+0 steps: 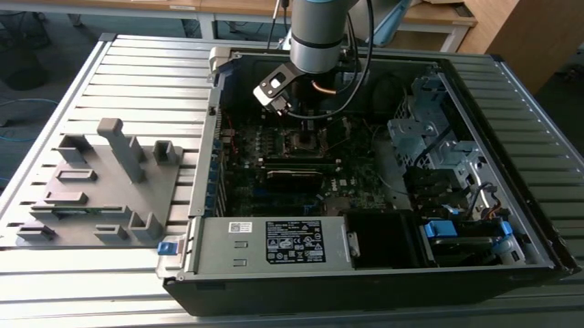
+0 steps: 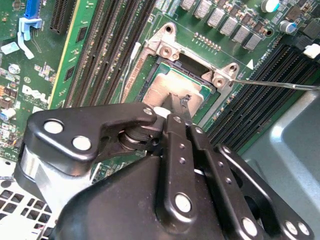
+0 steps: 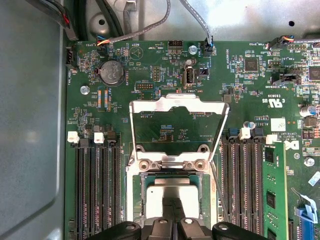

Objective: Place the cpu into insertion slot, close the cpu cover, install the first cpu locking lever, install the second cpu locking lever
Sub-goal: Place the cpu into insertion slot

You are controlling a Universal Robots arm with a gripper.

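Okay, the gripper [image 2: 179,104] is down over the socket inside the open computer case [image 1: 365,287], fingers pressed together with nothing pinched between them. In both wrist views the tips sit on or just above the top of the cpu [image 2: 161,92]; contact is hard to judge. The cpu lies flat in the insertion slot [image 3: 137,200], silver top facing up. The cpu cover [image 3: 177,102] is flipped open, its frame standing back from the socket on its hinge edge, bare green motherboard [image 3: 40,165] showing through the open centre. A thin locking lever [image 2: 280,84] juts out unlatched over the black memory slots [image 2: 270,100] beside the socket. In the exterior view the arm [image 1: 315,34] reaches down into the case, and a grey fixture [image 1: 100,184] sits on the slatted table [image 1: 146,68] at the exterior view's left.
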